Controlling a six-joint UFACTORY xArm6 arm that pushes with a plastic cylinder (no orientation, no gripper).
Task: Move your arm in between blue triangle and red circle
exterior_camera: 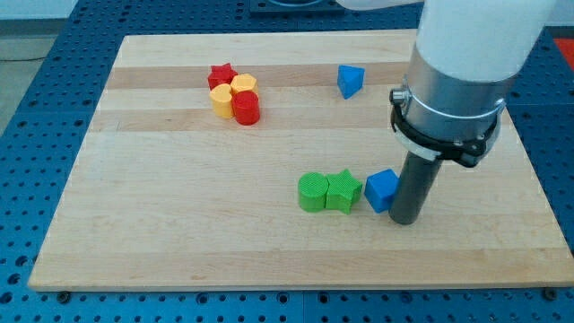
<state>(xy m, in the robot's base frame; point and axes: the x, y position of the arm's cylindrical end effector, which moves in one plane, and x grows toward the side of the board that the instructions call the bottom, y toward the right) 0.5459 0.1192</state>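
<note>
- The wooden surface (179, 224) sits on a blue pegboard base (36, 90).
- Far left of centre is a tight cluster: a red star (221, 74) at the far side, two yellow blocks (243, 84) (221, 100) touching it, shapes hard to make out, and the red circle (247, 108) at the cluster's near right, touching the yellow ones.
- Near the middle, a green circle (313, 192) and a green star (343, 190) stand side by side, touching.
- The blue triangle (351, 80) stands alone far out, well to the right of the red circle.
- A blue cube (382, 189) lies just right of the green star.
- My tip (404, 221) rests on the surface against the blue cube's right side, well nearer than the blue triangle and far from the red circle.
- The arm carries no fingers, only the rod, so nothing is held.
</note>
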